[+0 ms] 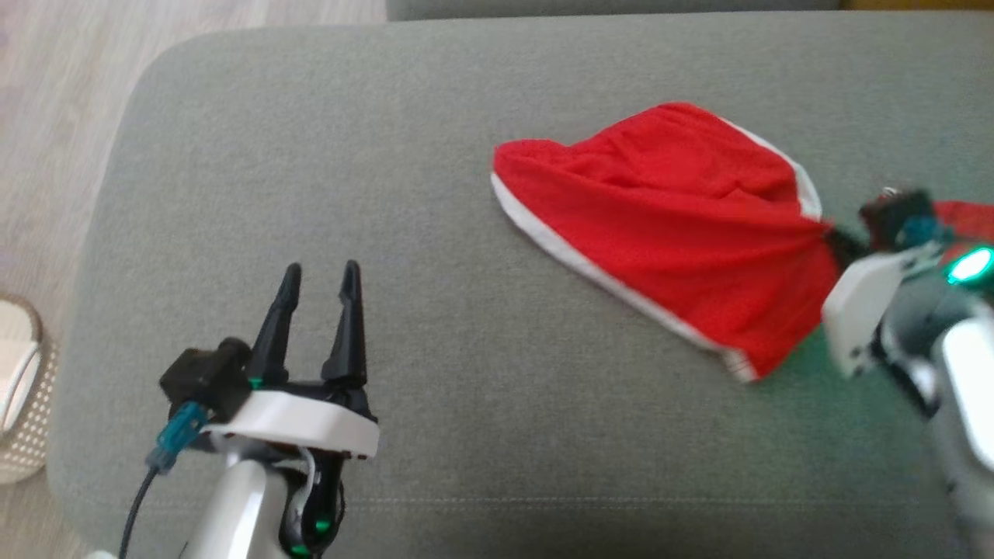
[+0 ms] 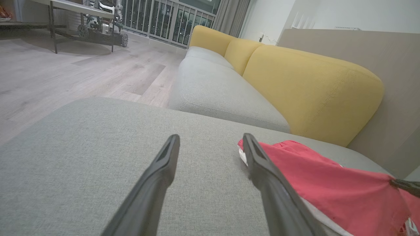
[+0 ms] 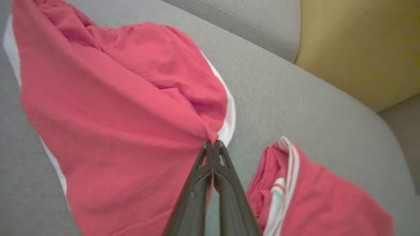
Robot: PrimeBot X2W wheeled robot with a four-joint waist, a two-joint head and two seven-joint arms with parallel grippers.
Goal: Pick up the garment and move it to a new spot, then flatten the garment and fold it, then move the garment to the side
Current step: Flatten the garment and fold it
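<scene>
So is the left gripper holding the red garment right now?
No, the left gripper hovers open over the bare grey cushion, apart from the red garment, which the right gripper pinches.

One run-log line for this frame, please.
right gripper: shut on red garment | left gripper: open, apart from red garment | surface: grey cushion

Right gripper (image 1: 835,237) pinches the red garment (image 1: 660,225) on the grey cushion (image 1: 388,155).
</scene>
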